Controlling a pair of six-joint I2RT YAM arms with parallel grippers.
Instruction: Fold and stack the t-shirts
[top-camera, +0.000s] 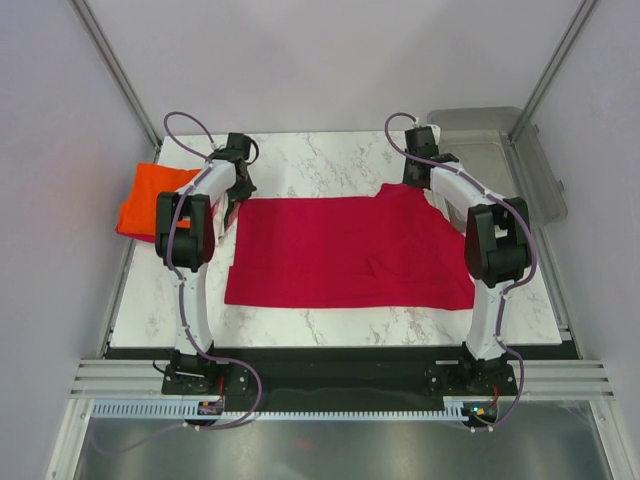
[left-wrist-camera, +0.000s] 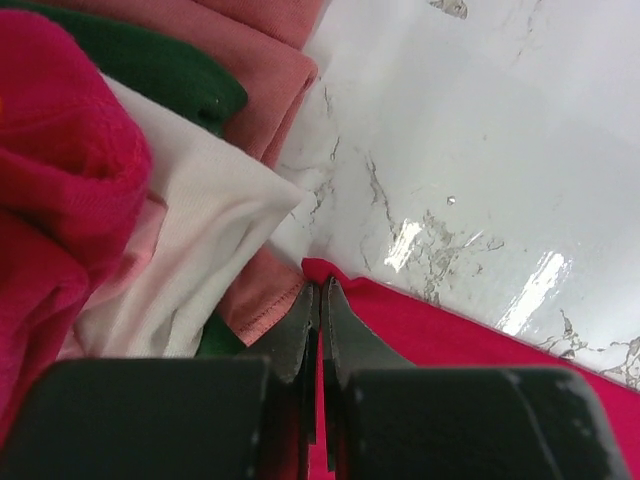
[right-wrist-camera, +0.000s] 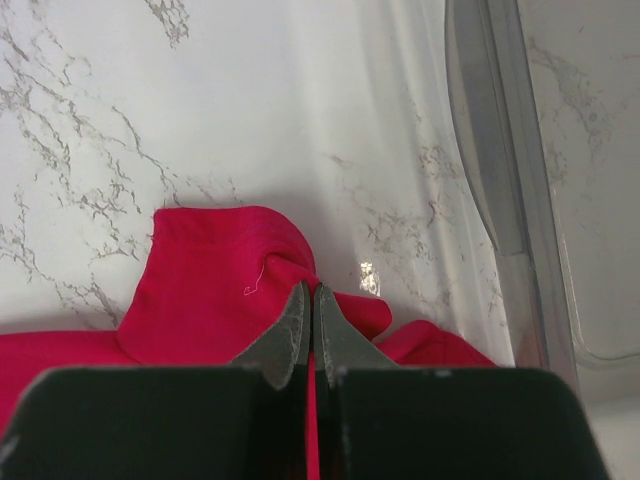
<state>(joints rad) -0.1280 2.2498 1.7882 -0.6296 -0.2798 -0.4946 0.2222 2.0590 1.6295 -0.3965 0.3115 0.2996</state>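
Crimson t-shirt (top-camera: 350, 255) flat on table (top-camera: 330, 160); left gripper (left-wrist-camera: 320, 292), right gripper (right-wrist-camera: 312, 294) pinched onto far corners; bin (top-camera: 535, 175) beside.

Check right gripper (right-wrist-camera: 312, 292): fingers pressed together, fold of crimson t-shirt (right-wrist-camera: 200, 300) pinched between tips. Cloth bunches around tips; rounded flap lies to left, small pale thread on it. Note marble table (right-wrist-camera: 150, 120) beyond shirt. Clear grey bin (right-wrist-camera: 530, 200) rim runs down your right side.
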